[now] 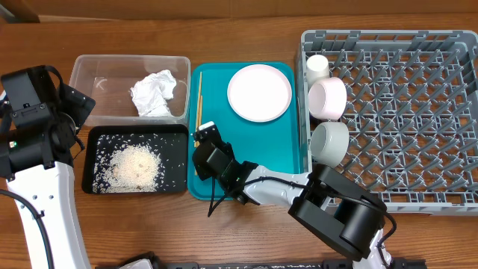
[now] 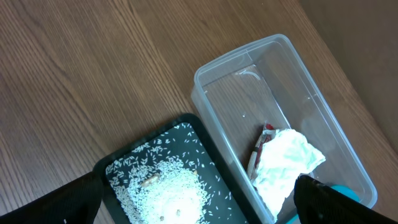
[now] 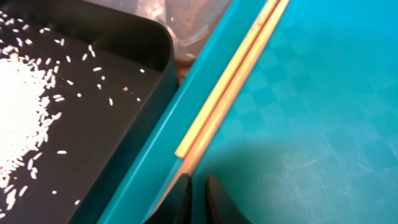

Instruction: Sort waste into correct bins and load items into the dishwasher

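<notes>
Two wooden chopsticks (image 1: 199,104) (image 3: 230,81) lie along the teal tray's left edge. My right gripper (image 1: 200,142) (image 3: 199,190) is down at their near end, its jaws almost together with only a thin slit; one stick runs along the left finger's outer side. A white plate (image 1: 259,92) rests on the teal tray. In the grey rack (image 1: 418,112) sit a white cup (image 1: 318,67), a pink bowl (image 1: 328,99) and a grey bowl (image 1: 329,142). The clear tub (image 1: 97,75) holds the tissue (image 1: 153,93) and red wrapper (image 2: 257,149). Rice (image 1: 134,166) fills the black tray (image 1: 89,161). My left gripper (image 1: 75,101) (image 2: 199,205) hangs open above both bins.
The flat teal tray (image 1: 254,157) lies between the bins and the rack. Bare wooden table (image 1: 224,30) runs behind everything. The right arm's base (image 1: 343,213) stands at the front, by the rack's near corner.
</notes>
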Available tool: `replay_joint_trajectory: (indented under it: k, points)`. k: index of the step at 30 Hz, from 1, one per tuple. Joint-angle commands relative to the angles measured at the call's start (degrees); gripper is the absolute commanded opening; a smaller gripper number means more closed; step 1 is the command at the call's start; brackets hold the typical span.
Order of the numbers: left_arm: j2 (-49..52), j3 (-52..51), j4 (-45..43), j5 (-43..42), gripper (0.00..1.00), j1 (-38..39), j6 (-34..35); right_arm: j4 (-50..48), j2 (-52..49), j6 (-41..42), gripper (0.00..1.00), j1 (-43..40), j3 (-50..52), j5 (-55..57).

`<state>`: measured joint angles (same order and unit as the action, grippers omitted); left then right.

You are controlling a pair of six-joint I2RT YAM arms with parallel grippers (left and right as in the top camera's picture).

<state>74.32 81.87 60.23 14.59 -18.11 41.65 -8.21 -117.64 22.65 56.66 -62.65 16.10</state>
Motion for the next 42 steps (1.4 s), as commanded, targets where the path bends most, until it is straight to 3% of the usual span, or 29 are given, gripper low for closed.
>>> replay_joint_trajectory:
  k: [1, 7, 14, 16, 19, 23, 24, 28, 33, 42]
  points:
    - [0.3, 0.8, 0.0, 0.2, 1.00, -0.2, 0.3, 0.7, 0.9, -0.5, 0.09, 0.3, -0.1, 1.4]
    - [0.3, 0.8, 0.0, 0.2, 1.00, -0.2, 0.3, 3.4, 6.0, -8.9, 0.04, 0.3, -0.1, -7.7]
    - [0.3, 0.8, 0.0, 0.2, 1.00, -0.2, 0.3, 14.8, 18.8, -8.9, 0.04, -2.2, -0.1, -8.3]
    - [0.3, 0.8, 0.0, 0.2, 1.00, -0.2, 0.3, 17.8, 23.7, -9.0, 0.08, -3.3, -0.1, -10.3]
    - [0.3, 0.8, 0.0, 0.2, 1.00, -0.2, 0.3, 23.5, 30.3, -9.0, 0.47, -4.3, -0.1, -12.8]
    - [0.3, 0.8, 0.0, 0.2, 1.00, -0.2, 0.3, 33.5, 38.8, -9.2, 0.82, -5.5, -0.1, -7.9]
    - [0.3, 0.8, 0.0, 0.2, 1.00, -0.2, 0.3, 36.3, 41.3, -9.2, 1.00, -6.2, -0.1, -4.8]
    - [0.3, 0.8, 0.0, 0.2, 1.00, -0.2, 0.3, 42.5, 50.3, -9.2, 1.00, -9.6, -0.1, 4.3]
    - [0.3, 0.8, 0.0, 0.2, 1.00, -0.2, 0.3, 44.9, 59.1, -9.2, 1.00, -13.5, -0.1, 4.7]
    - [0.3, 0.8, -5.4, -3.7, 1.00, -0.2, 3.1, 44.9, 62.0, -9.2, 1.00, -14.0, -0.1, 4.7]
